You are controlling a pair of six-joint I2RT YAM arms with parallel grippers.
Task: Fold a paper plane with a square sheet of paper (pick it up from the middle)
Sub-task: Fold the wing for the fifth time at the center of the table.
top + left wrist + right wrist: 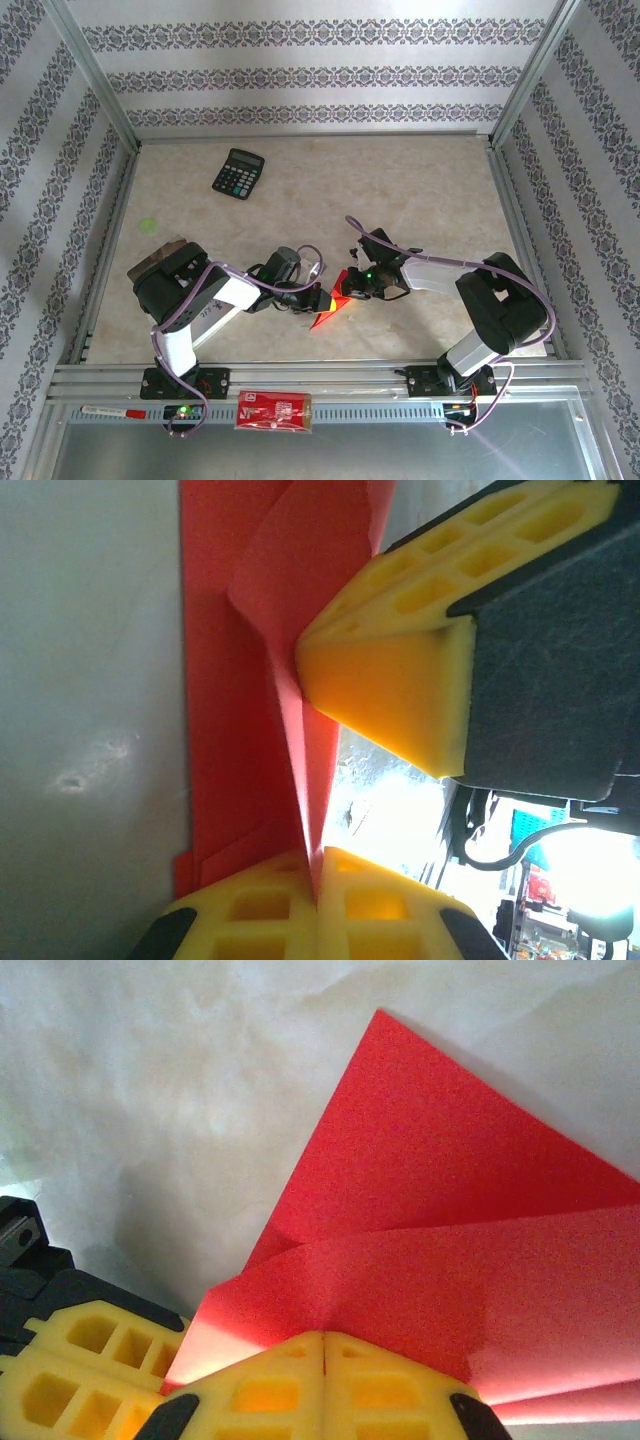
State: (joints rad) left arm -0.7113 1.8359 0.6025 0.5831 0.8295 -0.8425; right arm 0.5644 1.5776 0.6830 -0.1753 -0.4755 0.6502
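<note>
Paper sheet (326, 312), bright red and partly folded to a point, sat at the front middle of the bench (420, 190), between the two arms. The left end effector (320, 880) was pinched shut on a raised flap. The right end effector (325, 1355) was shut on top of its folded layers. A black calculator (238, 173) lay well apart, towards the back.

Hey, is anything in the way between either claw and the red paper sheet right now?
Nothing visible is. The left claw and the right claw are both shut directly on the thin, partly folded bright red paper sheet. The black calculator lies far off towards the back of the table.
</note>
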